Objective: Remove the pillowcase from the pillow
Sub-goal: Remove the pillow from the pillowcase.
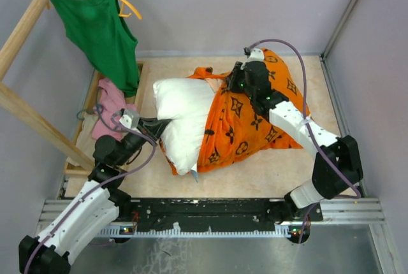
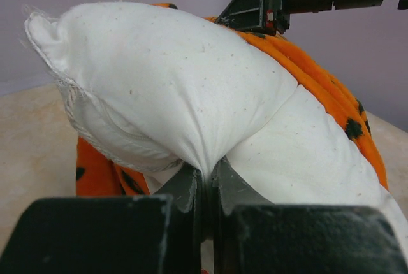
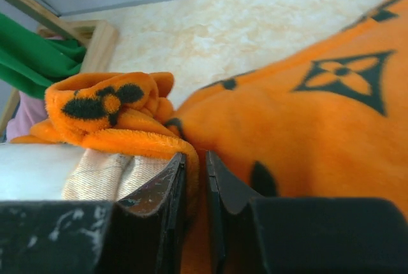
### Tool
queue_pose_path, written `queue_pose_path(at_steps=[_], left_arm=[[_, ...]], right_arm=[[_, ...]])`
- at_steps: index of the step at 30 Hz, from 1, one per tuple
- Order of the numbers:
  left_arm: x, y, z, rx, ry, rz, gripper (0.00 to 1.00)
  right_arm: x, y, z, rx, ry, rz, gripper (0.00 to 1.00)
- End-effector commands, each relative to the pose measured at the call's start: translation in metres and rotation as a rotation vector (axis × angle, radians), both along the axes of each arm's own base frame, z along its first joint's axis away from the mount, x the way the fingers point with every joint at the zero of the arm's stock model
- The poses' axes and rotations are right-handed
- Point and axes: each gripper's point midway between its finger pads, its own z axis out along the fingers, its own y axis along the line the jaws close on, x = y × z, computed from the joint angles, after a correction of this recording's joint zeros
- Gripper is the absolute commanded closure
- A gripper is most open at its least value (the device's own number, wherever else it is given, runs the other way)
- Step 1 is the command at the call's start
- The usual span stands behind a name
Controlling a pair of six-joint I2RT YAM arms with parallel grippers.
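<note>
Left wrist view: both grippers clamped, pillow roughly half out of its cover.

Left gripper [image 2: 207, 178]: jaws closed down on a thin pinched pleat of the pillow [image 2: 172, 83], white cloth puckering into the nip. Right gripper [image 3: 196, 169]: jaws nearly together, a fold of the pillowcase [image 3: 306, 108] between them, close by its bunched open hem. Pillow lies mid-way across the table [image 1: 255, 178], left end bare; orange cover wraps the right part. Risks, as I judge them: left hold is only a small pleat, so a hard pull from the right could slide it free and the pillow would drag along inside the cover. Fuzzy fabric may cling and jam on the plump middle. Cannot tell whether the right jaws also caught pillow cloth; if so, pulling strips nothing.
</note>
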Motion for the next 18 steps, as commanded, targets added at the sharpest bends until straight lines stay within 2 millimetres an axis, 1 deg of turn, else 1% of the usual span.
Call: queue_pose_path(at_steps=[1,3,4,5,6,9,11,12,14,17,18], left_arm=[[-0.025,0.022,0.092,-0.139,-0.261,0.054,1.0],[-0.028,0.029,0.098,-0.164,-0.267,0.082,1.0],[-0.029,0.034,0.102,-0.179,-0.268,0.1,1.0],[-0.029,0.038,0.104,-0.194,-0.264,0.119,1.0],[-0.027,0.041,0.105,-0.206,-0.253,0.137,1.0],[-0.018,0.045,0.1,-0.218,-0.213,0.177,1.0],[-0.009,0.044,0.094,-0.208,-0.183,0.196,1.0],[-0.005,0.044,0.093,-0.205,-0.165,0.205,1.0],[0.007,0.044,0.086,-0.203,-0.106,0.237,1.0],[0.022,0.051,0.077,-0.224,-0.032,0.306,1.0],[0.026,0.055,0.074,-0.235,-0.011,0.334,1.0]], right_arm=[[0.012,-0.051,-0.006,0.009,-0.011,-0.184,0.83],[0.01,-0.05,-0.011,0.009,0.011,-0.175,0.83],[0.009,-0.046,-0.009,0.018,0.012,-0.153,0.8],[0.008,-0.041,-0.006,0.027,0.011,-0.123,0.74],[0.004,-0.033,0.002,0.044,0.005,-0.076,0.64],[-0.011,-0.017,0.032,0.06,-0.052,0.016,0.26],[-0.028,-0.009,0.054,0.068,-0.095,0.045,0.06],[-0.039,-0.005,0.062,0.072,-0.115,0.052,0.02],[-0.064,0.005,0.066,0.065,-0.144,0.066,0.01],[-0.111,0.021,0.061,0.005,-0.21,0.057,0.01],[-0.127,0.023,0.058,-0.018,-0.243,0.047,0.01]])
